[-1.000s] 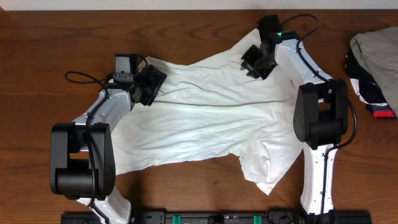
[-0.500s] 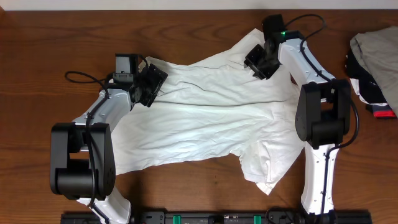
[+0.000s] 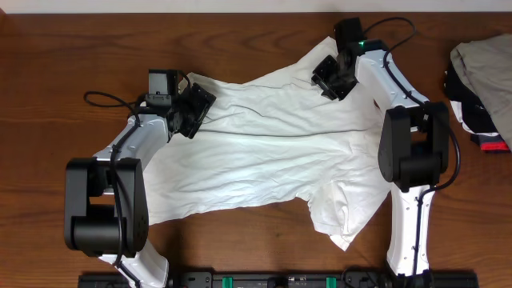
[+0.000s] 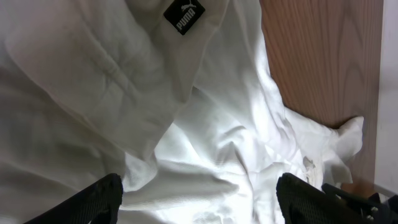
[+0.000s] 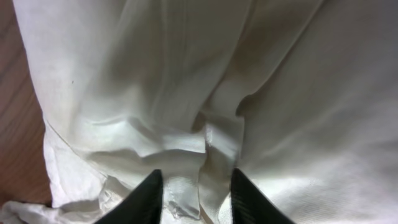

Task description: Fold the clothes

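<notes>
Overhead: the T-shirt (image 3: pixel 272 152) lies spread across the middle of the worktop (image 3: pixel 48 80). It runs skew from near the back edge down toward the front edge, between the two arms. The left end effector (image 3: pixel 194 108) is over the shirt's back-left part and the right end effector (image 3: pixel 330 80) is over its back-right corner. The risk is that the two lift unevenly, so the shirt twists or bunches instead of folding flat. It is thin and already creased, so it will likely drag. A heap of other garments (image 3: pixel 484 80) lies at the right edge, well apart from the shirt. Keep the cloth away from it.

Left wrist: the fingers (image 4: pixel 106 193) stand wide apart with nothing held and only loose cloth below. If you close here you may catch two layers, since the fabric is doubled over near the black neck label (image 4: pixel 185 15). The hem sits just beside bare wood, so a pinch could also miss it.

Right wrist: the fingers (image 5: pixel 149 196) are close together with a raised ridge of cloth between them. You cannot tell whether it is actually clamped. A shallow pinch on that ridge could slip out on the lift.

The shirt is white, thin and full of wrinkles, with overlapping folds at the back edge and one sleeve pointing to the front edge. No chest print is visible.
</notes>
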Available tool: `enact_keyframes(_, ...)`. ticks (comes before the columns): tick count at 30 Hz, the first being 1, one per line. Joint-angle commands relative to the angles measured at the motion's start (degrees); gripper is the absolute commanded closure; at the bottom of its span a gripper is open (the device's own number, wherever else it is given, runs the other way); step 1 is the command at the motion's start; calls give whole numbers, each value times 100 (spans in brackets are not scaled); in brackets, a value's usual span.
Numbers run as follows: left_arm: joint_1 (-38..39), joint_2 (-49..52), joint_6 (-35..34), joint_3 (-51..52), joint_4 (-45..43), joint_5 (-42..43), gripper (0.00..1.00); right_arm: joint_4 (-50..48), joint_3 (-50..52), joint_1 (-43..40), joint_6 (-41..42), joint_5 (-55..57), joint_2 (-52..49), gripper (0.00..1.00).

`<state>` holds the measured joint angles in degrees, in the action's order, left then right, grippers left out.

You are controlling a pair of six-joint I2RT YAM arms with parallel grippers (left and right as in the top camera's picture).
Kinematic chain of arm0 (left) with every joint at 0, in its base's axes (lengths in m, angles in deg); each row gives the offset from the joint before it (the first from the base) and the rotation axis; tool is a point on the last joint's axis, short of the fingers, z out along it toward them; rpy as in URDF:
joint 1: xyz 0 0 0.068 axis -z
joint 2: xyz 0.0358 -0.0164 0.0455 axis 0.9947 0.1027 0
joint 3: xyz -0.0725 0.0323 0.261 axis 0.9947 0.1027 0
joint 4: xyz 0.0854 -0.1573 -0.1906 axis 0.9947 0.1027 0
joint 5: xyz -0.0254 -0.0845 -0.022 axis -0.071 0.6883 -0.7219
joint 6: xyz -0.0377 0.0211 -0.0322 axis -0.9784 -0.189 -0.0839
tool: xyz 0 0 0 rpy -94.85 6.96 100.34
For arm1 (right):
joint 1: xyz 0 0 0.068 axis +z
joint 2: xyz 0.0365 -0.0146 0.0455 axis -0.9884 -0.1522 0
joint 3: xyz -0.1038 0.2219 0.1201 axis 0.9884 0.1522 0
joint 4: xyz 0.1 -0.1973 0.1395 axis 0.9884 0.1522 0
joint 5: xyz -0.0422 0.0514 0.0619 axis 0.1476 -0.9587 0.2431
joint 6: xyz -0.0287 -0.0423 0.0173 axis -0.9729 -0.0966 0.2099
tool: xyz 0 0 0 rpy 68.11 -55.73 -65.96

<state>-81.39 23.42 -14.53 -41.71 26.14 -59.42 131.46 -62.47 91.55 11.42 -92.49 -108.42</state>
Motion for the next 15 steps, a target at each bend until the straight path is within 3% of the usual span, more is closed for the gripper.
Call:
enact_keyframes(1,-31,-87,79,-122,15,-26,19,-9,-37,98,59,-26,-9,73)
enact_keyframes(7,-31,-87,81,-122,17,-26,19,-9,-37,155,57,-20,-9,97)
enact_keyframes(15,-31,-87,96,-122,55,142,20,35,-37,155,-188,33,-9,99)
